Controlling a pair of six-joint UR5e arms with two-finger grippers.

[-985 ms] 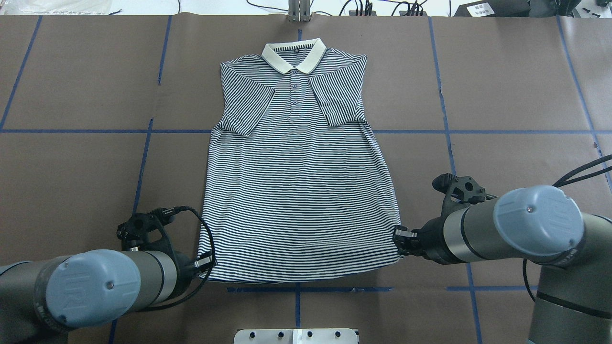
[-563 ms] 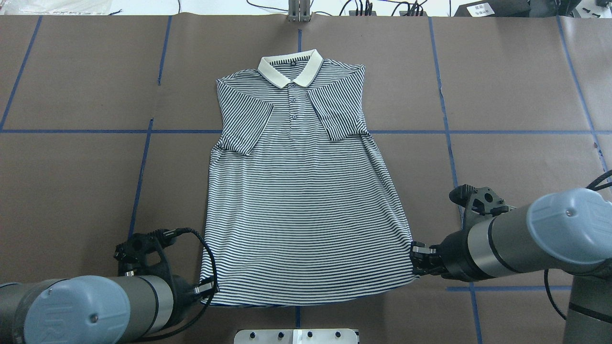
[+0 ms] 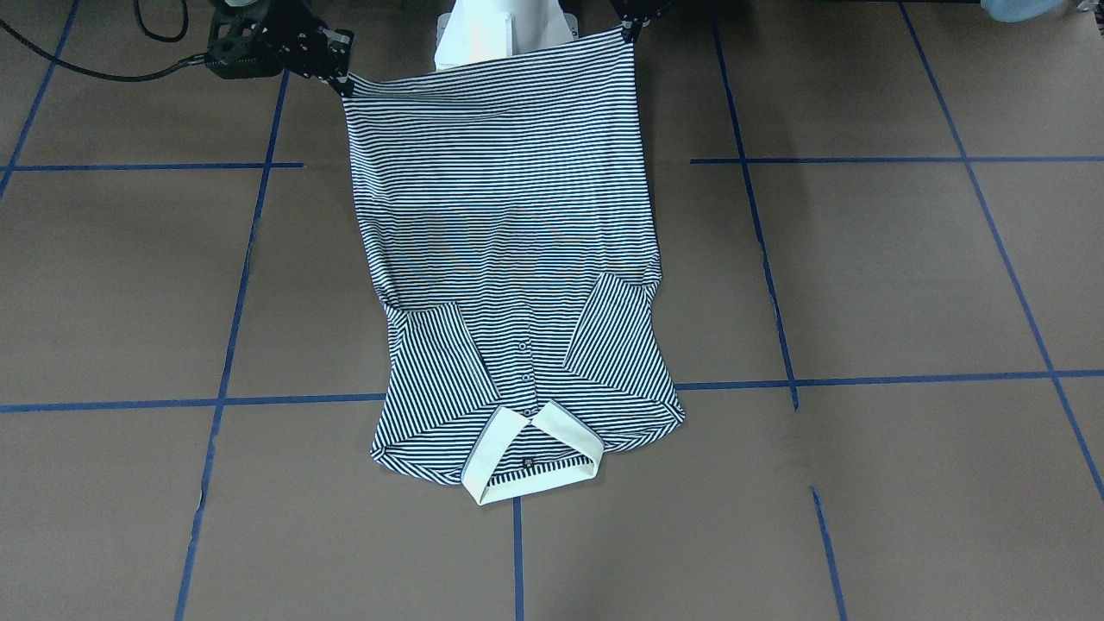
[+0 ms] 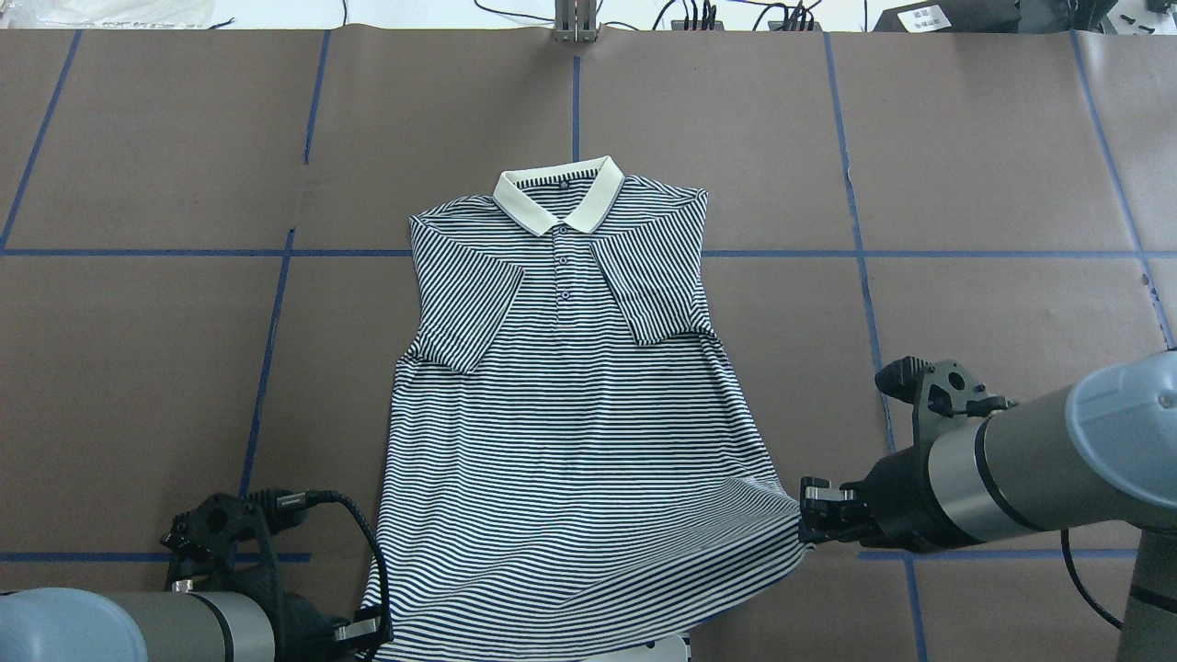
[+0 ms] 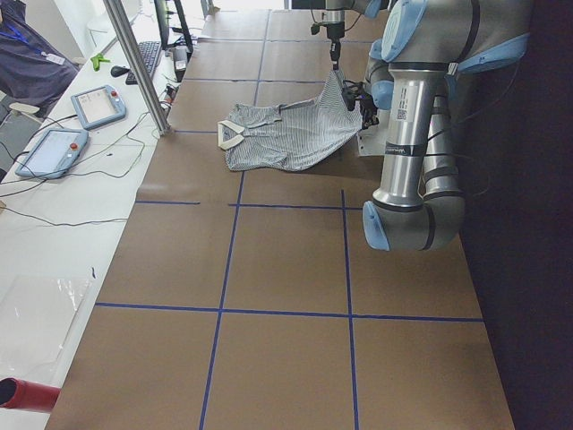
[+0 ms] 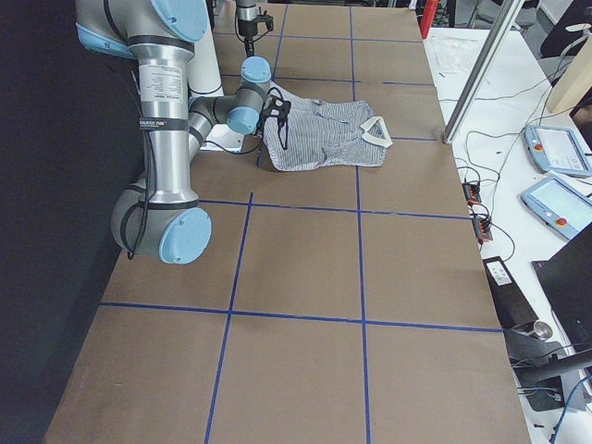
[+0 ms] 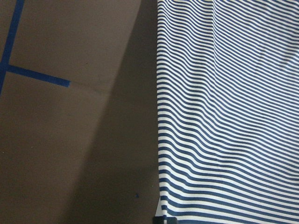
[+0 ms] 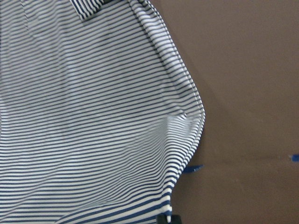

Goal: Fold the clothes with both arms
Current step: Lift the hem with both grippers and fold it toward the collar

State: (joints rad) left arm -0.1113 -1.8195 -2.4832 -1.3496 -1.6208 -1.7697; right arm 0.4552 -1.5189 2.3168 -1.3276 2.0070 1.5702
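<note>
The striped polo shirt (image 4: 570, 441) lies face up on the brown table, cream collar (image 4: 558, 198) at the far end and both sleeves folded in over the chest. My left gripper (image 4: 368, 633) is shut on the near left hem corner. My right gripper (image 4: 807, 517) is shut on the near right hem corner. The hem end hangs stretched between them, raised off the table, while the collar end rests flat. In the front-facing view the left gripper (image 3: 634, 30) and right gripper (image 3: 341, 67) hold the top corners. The wrist views show striped cloth (image 7: 224, 116) (image 8: 93, 116) running down into the jaws.
Blue tape lines (image 4: 267, 368) grid the brown table cover. The white pedestal base (image 3: 504, 30) stands just behind the raised hem. A metal post (image 4: 575, 23) and cables sit at the far edge. Teach pendants (image 5: 94, 106) lie on the white side bench.
Both grippers have pulled back toward the robot with the hem corners, lifting the hem. The whole shirt has slid toward the robot; the collar has moved well away from the far edge.
</note>
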